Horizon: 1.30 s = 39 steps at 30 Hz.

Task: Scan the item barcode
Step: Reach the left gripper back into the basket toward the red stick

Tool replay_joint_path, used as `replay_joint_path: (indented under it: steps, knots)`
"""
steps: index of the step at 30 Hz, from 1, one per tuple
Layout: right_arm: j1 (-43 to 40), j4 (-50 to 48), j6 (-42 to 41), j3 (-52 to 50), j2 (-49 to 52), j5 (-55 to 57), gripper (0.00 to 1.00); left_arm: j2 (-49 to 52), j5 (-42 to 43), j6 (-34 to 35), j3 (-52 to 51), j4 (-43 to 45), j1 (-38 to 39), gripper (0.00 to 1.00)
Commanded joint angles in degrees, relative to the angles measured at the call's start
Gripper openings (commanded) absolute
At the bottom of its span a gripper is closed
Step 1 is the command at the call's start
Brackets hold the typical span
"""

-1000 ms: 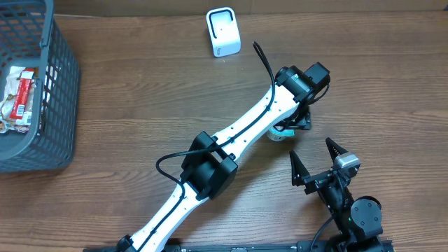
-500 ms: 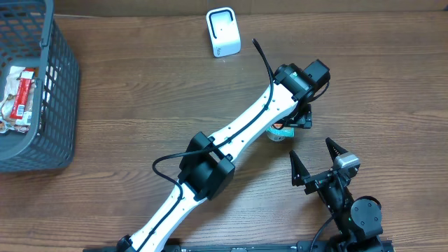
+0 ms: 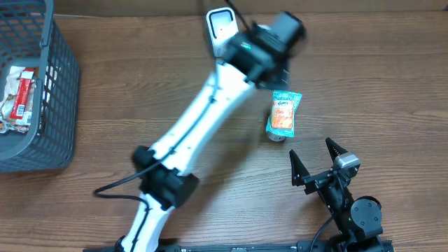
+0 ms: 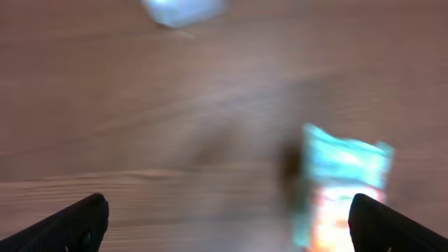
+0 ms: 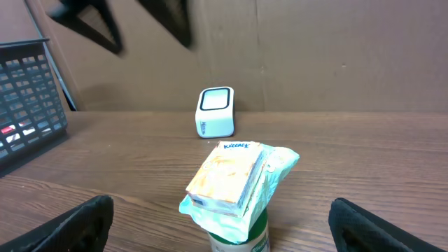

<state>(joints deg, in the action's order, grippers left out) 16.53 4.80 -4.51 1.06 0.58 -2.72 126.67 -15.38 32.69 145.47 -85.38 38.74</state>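
The item, a teal and orange packet [image 3: 284, 112], lies tilted on top of a small green-lidded jar [image 3: 277, 137] right of the table's middle. The right wrist view shows the packet [image 5: 238, 175] on the jar [image 5: 241, 239] close ahead. The white scanner [image 3: 222, 29] stands at the back edge. My left gripper [image 3: 274, 42] hangs open and motion-blurred between scanner and packet, holding nothing. In its own view the left gripper [image 4: 227, 224] shows wide-apart fingers, with the packet [image 4: 343, 182] at lower right. My right gripper [image 3: 317, 162] stands open near the front edge, just right of the jar.
A grey plastic basket [image 3: 59, 84] with several wrapped items stands at the far left. A cardboard wall [image 5: 315, 49] runs behind the scanner [image 5: 215, 112]. The left arm's white links [image 3: 196, 126] stretch diagonally across the middle of the wooden table [image 3: 378, 84].
My left arm has lifted off the packet and swung back and left toward the scanner, so the packet now shows in full on the jar. The right arm has not moved.
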Motion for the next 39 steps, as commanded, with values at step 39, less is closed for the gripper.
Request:
replay_joint_path:
  steps: [39]
  knots:
    - [-0.3,-0.2,-0.2,-0.6,-0.4,0.3,1.0,4.8,6.3,-41.5,0.9,2.6,-74.4,1.0]
